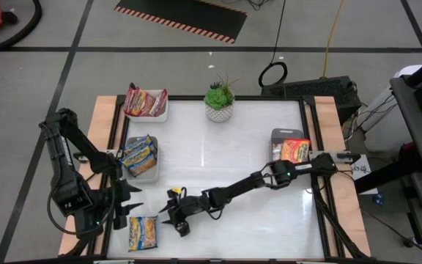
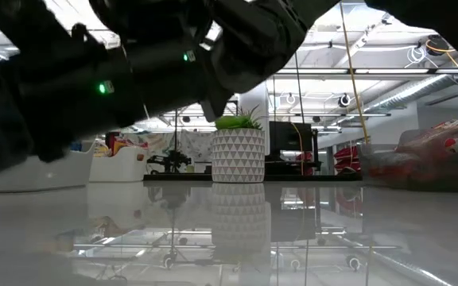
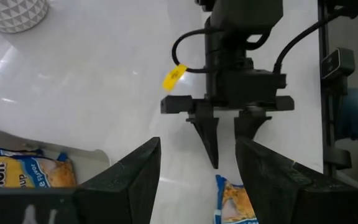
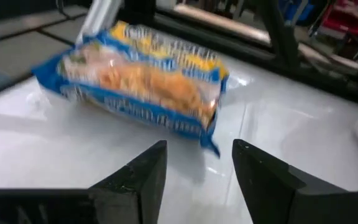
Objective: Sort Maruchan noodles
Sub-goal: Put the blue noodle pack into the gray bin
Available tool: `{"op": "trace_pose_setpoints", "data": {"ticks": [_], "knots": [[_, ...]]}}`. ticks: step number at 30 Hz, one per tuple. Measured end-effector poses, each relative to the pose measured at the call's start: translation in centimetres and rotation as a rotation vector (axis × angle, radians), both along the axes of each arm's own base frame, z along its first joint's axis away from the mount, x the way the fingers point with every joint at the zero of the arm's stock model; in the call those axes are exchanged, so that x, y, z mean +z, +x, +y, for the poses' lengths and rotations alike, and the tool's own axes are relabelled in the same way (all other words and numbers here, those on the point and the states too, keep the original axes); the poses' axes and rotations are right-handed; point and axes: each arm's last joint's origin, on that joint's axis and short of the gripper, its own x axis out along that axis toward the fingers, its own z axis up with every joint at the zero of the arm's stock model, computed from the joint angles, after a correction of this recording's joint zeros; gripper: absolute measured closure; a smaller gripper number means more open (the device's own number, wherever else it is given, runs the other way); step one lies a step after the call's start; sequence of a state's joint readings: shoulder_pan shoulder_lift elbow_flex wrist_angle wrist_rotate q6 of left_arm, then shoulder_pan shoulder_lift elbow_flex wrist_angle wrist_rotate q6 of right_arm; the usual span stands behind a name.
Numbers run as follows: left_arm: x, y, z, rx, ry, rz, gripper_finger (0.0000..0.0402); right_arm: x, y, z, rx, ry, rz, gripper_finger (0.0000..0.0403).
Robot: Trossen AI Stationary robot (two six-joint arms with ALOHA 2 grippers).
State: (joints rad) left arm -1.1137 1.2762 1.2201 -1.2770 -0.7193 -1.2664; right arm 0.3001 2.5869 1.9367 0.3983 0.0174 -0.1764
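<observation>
A blue-and-yellow Maruchan packet (image 1: 143, 233) lies flat on the table near its front left corner; the right wrist view shows this packet (image 4: 145, 81) just ahead of the fingers. My right gripper (image 1: 173, 220), reaching far across the table, hovers open right beside it, a small gap away (image 4: 197, 180). My left gripper (image 1: 127, 209) waits open at the left edge, just behind the packet, and looks toward the right gripper (image 3: 225, 140). More packets rest in trays: blue-and-yellow ones (image 1: 139, 154), dark red ones (image 1: 145, 101) and an orange-red one (image 1: 294, 149).
A potted plant (image 1: 219, 101) stands at the far edge, mid-table. A white tray (image 1: 161, 114) sits far left, a grey tray (image 1: 152, 172) below it, and another grey tray (image 1: 280, 134) at the right. The white table middle (image 1: 226, 154) is bare.
</observation>
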Motion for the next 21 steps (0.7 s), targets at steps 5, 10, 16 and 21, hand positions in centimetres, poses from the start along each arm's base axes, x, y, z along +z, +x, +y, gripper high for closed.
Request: {"op": "trace_pose_setpoints", "data": {"ticks": [5, 10, 16, 21], "knots": [[0.1, 0.1, 0.0, 0.018, 0.006, -0.033, 0.0188, -0.6, 0.5, -0.8, 0.019, 0.054, -0.041, 0.0209], [0.2, 0.2, 0.1, 0.042, 0.007, -0.073, 0.0188, -2.1, 0.9, -1.7, 0.009, 0.143, -0.067, 0.0207], [0.2, 0.2, 0.1, 0.063, -0.006, -0.093, 0.0188, -3.8, 1.9, -2.2, 0.042, 0.224, -0.064, 0.0213], [0.2, 0.2, 0.1, 0.064, -0.008, -0.099, 0.0188, -4.6, 3.1, -1.8, 0.053, 0.227, -0.076, 0.0226]]}}
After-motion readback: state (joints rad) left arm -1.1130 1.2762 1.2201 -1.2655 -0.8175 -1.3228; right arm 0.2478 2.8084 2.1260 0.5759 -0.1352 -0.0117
